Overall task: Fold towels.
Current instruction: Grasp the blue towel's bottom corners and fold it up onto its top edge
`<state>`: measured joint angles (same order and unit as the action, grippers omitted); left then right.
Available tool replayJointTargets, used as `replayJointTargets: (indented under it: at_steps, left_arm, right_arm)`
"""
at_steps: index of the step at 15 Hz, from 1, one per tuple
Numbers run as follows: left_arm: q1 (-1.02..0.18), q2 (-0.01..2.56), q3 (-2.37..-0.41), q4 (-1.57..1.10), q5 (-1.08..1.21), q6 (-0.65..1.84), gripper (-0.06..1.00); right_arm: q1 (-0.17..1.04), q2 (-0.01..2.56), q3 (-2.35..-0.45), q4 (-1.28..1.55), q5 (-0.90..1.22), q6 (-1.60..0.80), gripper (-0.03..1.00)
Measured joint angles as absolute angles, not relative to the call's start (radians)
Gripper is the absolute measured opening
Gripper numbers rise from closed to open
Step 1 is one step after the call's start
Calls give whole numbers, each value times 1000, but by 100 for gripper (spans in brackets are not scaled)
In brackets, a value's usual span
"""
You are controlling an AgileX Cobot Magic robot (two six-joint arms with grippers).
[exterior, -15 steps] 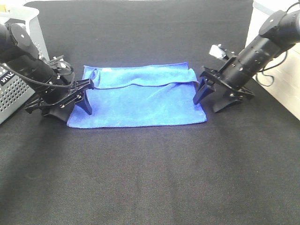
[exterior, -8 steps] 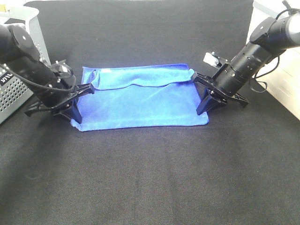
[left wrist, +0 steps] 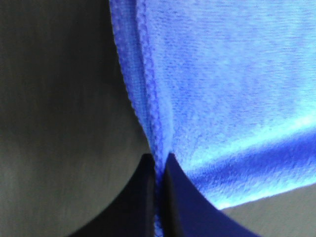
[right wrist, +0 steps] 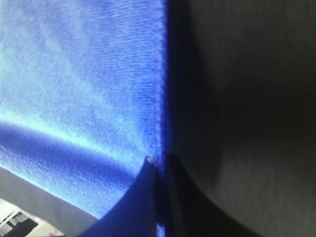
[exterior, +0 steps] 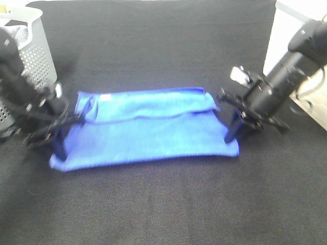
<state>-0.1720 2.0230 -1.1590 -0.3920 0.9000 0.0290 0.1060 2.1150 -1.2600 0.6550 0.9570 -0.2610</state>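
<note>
We are finding the bench (exterior: 163,204) lying bare along its near side, in front of the towel (exterior: 148,127), so a gripper is getting open passage there; the far middle behind the towel is lying free too. At the far left a grey perforated basket (exterior: 38,56) is crowding the left arm (exterior: 15,84), and a white block (exterior: 288,30) is hemming in the right arm (exterior: 294,69). The left gripper (exterior: 59,148) and right gripper (exterior: 232,133), clamped on the towel's ends, are blocking both sides.
</note>
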Motion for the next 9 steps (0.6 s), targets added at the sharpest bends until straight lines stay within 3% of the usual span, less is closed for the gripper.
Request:
replayJointTargets:
  at_steps: [3,9]
  left_arm:
    - [-172,1986,-1016,-399,845,46,1]
    - [-172,1887,-1077,-380,738,47,1]
  right_arm:
    - [107,2046,-1093,663,888,-269,0]
    - [107,2019,-1171,709,867,-313,0]
